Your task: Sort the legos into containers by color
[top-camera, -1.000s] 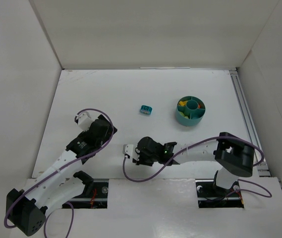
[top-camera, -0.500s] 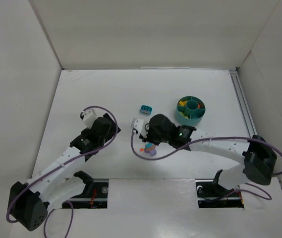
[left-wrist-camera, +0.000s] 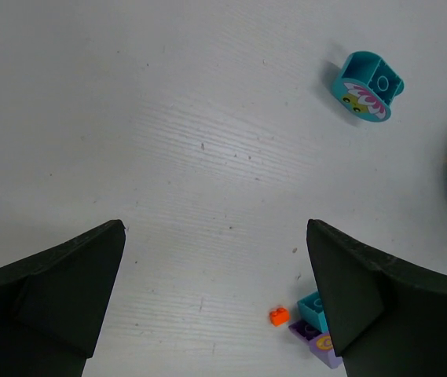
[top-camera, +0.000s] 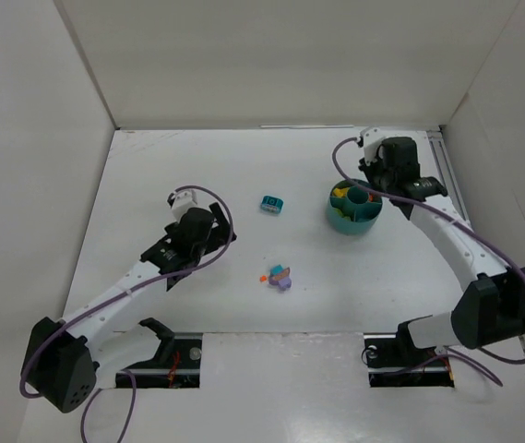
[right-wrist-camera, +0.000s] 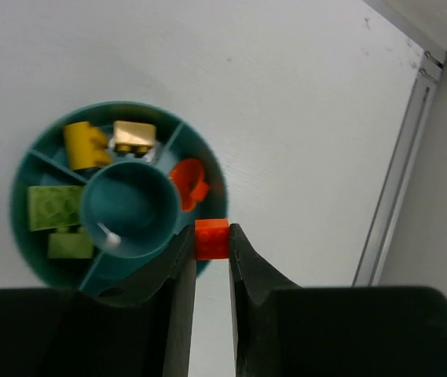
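Right tool (right-wrist-camera: pixel 211 253): pressed together on a small orange-red brick (right-wrist-camera: pixel 211 238), pinched between both fingertips. In the right wrist view the brick shows against the rim of the teal bowl (right-wrist-camera: pixel 20 214), next to the compartment holding an orange-red piece (right-wrist-camera: pixel 189 182). The brick does not touch the rim.

Teal bowl: stands upright on the bench (top-camera: pixel 179 166), in the far half toward the right edge. Contents by compartment around the centre cup (right-wrist-camera: pixel 129 208):
- one yellow brick (right-wrist-camera: pixel 87 145)
- one pale yellow brick (right-wrist-camera: pixel 134 137), in the same compartment
- two yellow-green bricks (right-wrist-camera: pixel 54 207), in the compartment on the side away from the orange-red piece

Left tool (left-wrist-camera: pixel 215 302): fingers spread wide, nothing between them. It hangs over bare bench left of centre, with the arm reaching in from the near left corner.

Loose pieces on the bench:
- A printed teal brick (left-wrist-camera: pixel 368 85) lies alone in the far half, near the middle between the left and right edges. It is well apart from the bowl and from both tools.
- A small cluster lies near the centre of the bench, on the near side of the printed teal brick. It comprises a tiny orange brick (left-wrist-camera: pixel 279 316), a plain teal brick (left-wrist-camera: pixel 314 306) and a purple brick (left-wrist-camera: pixel 321 342). The teal and purple bricks touch; the orange one sits just beside them. The left wrist view cuts off part of the purple brick behind the tool's right finger
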Motion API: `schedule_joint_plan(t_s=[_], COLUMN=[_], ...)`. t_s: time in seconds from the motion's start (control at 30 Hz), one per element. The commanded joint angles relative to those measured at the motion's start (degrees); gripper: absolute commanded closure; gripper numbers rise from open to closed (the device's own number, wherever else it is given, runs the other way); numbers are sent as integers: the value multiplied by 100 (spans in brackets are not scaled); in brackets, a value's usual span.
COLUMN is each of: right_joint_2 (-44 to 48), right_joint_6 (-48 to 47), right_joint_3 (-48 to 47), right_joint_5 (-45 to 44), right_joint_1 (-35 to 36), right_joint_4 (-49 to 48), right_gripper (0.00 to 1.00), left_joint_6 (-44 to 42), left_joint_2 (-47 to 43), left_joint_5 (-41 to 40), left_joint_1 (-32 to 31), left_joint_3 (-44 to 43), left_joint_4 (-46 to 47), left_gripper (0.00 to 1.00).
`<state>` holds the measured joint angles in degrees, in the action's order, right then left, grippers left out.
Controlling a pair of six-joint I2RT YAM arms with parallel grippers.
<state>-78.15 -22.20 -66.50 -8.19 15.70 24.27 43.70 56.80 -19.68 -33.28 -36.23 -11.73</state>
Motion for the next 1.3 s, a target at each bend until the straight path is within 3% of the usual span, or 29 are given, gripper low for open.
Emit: schedule_joint_plan(t_s=[0.0, 0.3, 0.47, 0.73, 0.9, 0.93, 1.03, 1.07, 1.13, 1.17, 1.2, 1.27], right_joint_2=[-314, -1018, -1194, -1177, -669, -519, -8, 80, 220, 221, 282, 283], right_joint_6=[163, 84, 145, 145, -142, -249, -627, -715, -1013, -1102, -1190, -1322], right_joint_3=[-442, -742, -742, -742, -514, -461, -224, -145, 154, 277, 400, 743], right_joint_5=[-26, 290, 475, 590, 713, 635, 476, 554, 939, 1037, 1090, 1161], right_joint_1=[-366, -665, -665, -665, -534, -412, 405, 668, 1877, 1884, 2510, 3068], right_joint_4=[210, -36, -230, -230, -291, -352, -283, -283, -283, -283, -283, -449], right_gripper=[84, 83, 75, 55, 55, 55, 42, 42, 41, 41, 41, 41], left_joint_6=[-414, -811, -933, -987, -934, -812, -548, -417, -38, 15, 76, 191], left_joint_2=[173, 411, 526, 649, 596, 596, 534, 534, 692, 693, 762, 763], left_joint_5=[218, 667, 781, 966, 914, 748, 144, -43, -255, -255, -255, -308], left_joint_1=[23, -152, -223, -223, -223, -223, -223, -223, -58, 14, 14, 67], left_joint_3=[-367, -420, -420, -482, -482, -482, -482, -560, -718, -719, -780, -781], left_joint_4=[303, 707, 602, 549, 435, 373, 145, -134, -565, -655, -725, -779], left_gripper=[0, 0, 0, 0, 0, 0, 0, 0, 0, 0, 0, 0])
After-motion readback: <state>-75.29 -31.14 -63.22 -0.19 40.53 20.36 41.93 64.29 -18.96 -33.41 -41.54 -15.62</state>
